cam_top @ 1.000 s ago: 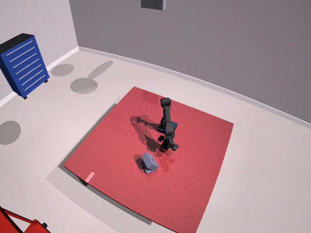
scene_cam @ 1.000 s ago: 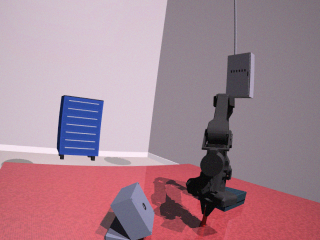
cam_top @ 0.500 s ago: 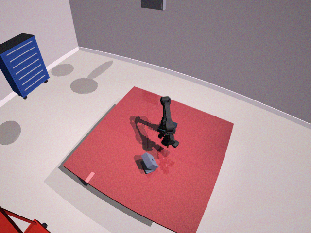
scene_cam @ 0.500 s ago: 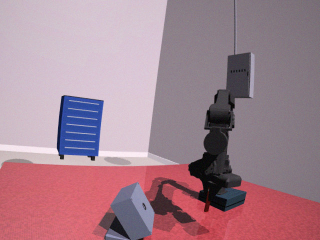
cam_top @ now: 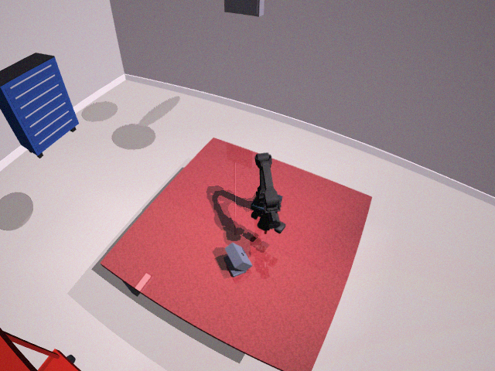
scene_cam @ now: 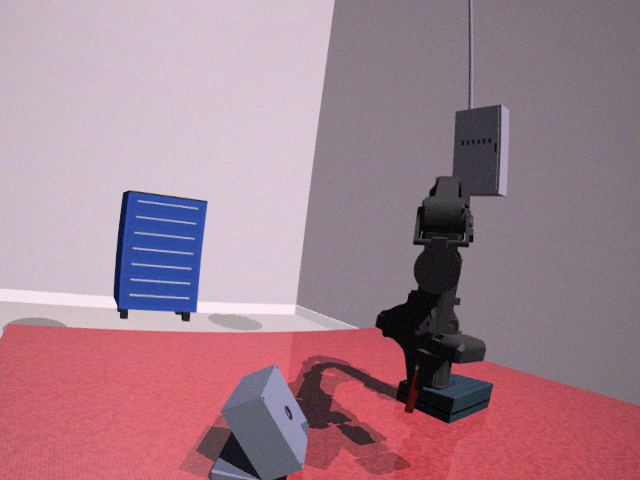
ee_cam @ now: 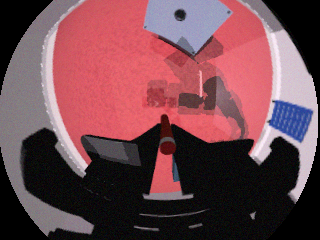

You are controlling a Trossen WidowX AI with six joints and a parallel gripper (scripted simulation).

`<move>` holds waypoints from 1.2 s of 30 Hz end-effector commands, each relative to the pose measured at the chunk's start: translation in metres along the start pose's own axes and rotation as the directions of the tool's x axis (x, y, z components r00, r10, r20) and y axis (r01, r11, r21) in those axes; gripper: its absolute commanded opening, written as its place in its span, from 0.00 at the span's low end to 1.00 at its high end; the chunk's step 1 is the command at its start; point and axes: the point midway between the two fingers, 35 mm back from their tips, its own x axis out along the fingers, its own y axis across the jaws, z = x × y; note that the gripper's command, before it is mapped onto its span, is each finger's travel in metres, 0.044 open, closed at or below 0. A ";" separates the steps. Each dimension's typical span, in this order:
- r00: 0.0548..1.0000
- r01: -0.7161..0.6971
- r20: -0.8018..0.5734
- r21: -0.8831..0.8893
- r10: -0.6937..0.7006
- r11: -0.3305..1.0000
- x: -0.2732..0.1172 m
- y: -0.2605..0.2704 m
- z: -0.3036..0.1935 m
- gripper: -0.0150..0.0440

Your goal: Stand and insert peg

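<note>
Peg in the grip, plain end down, hole waiting ahead

You have the gripper (cam_top: 267,228) (scene_cam: 417,356) (ee_cam: 166,127) clenched on the red peg (scene_cam: 412,390) (ee_cam: 166,132), which hangs near the arm's base (scene_cam: 470,397), well apart from the sloped panel (cam_top: 238,255) (scene_cam: 248,428) (ee_cam: 200,25). Its white band (scene_cam: 416,364) (ee_cam: 168,141) sits up by the fingers; the plain end points down with a slight lean and looks raised off the red table (cam_top: 312,239) (scene_cam: 129,387) (ee_cam: 100,65).

You are in a carry, by my judgement, but these views can't settle whether it leads to the first standing or follows the second pick-up. If the standing remains, bring the peg fully upright, lower it until the plain end sits flat, then let go. If that is done, line the peg up with the hole's slant before you push; a skewed entry could jam on the rim.

From the top view, the arm covers nearly all of the peg. In the exterior view, the finger contact is lost in dark shapes. You can see the hole (cam_top: 242,253) (scene_cam: 288,412) (ee_cam: 180,14), but not its bottom.
</note>
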 end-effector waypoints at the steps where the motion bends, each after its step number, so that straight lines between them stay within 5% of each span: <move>1: 0.999 0.024 0.031 -0.046 -0.023 0.999 0.000 0.001 0.005 0.25; 36: 0.926 0.333 0.302 -0.368 -0.227 0.868 0.003 0.008 0.038 0.25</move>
